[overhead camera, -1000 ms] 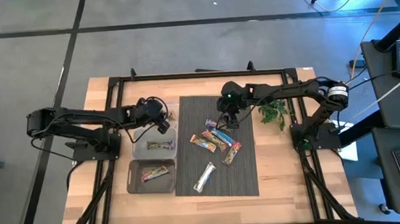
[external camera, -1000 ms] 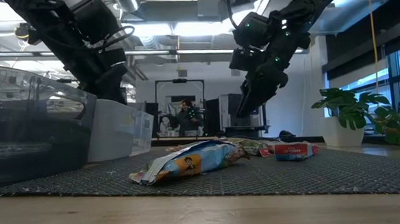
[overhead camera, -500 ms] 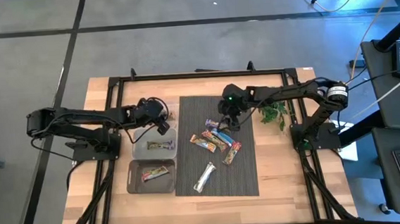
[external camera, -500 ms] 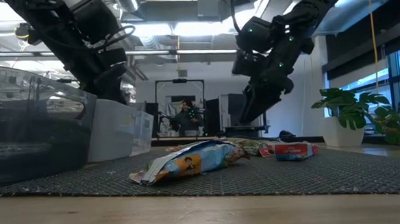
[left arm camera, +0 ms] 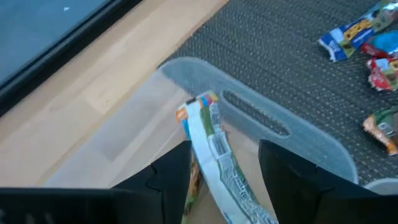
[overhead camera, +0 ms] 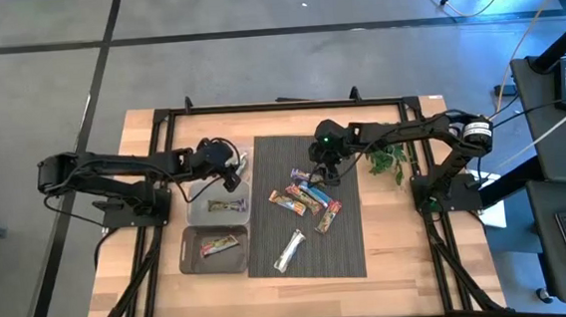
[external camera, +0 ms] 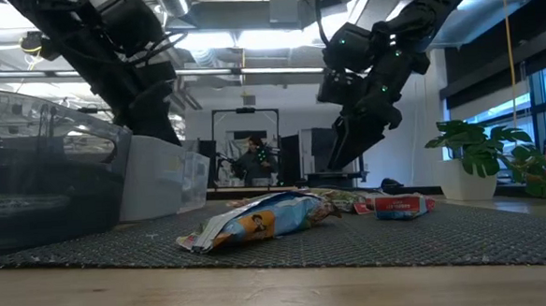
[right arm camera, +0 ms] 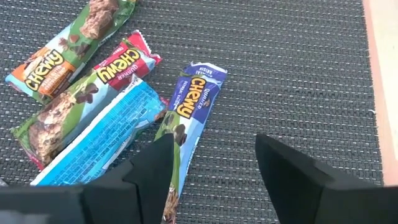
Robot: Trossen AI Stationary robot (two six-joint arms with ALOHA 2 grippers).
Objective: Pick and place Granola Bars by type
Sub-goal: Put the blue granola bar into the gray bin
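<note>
My left gripper [left arm camera: 227,177] stands open over the far clear container [overhead camera: 198,196], slanting down. A green-and-white granola bar [left arm camera: 208,134] lies lengthwise between its fingers inside that container. Another bar [overhead camera: 222,206] lies flat on the container's floor. The near container [overhead camera: 195,257] holds one bar [overhead camera: 219,245]. My right gripper [right arm camera: 214,168] hangs open a little above the dark mat [overhead camera: 349,249]. Below it lies a blue-purple Chewy bar [right arm camera: 186,106], beside several other bars [overhead camera: 304,199]. A silver bar [overhead camera: 289,250] lies nearer the front. My left gripper is open with the green-and-white bar's long edge [left arm camera: 194,155] close against one finger [left arm camera: 174,180]. I cannot tell whether they touch. The bar's far end [left arm camera: 200,102] points at the container's far wall.
A green plant sprig [overhead camera: 388,161] lies at the mat's far right. In the low view the clear containers [external camera: 59,174] stand at the left and the silver bar [external camera: 253,224] lies nearest. Bare wood runs along the table's near edge [overhead camera: 302,292].
My left gripper has opened over the far container without leaving its place.
</note>
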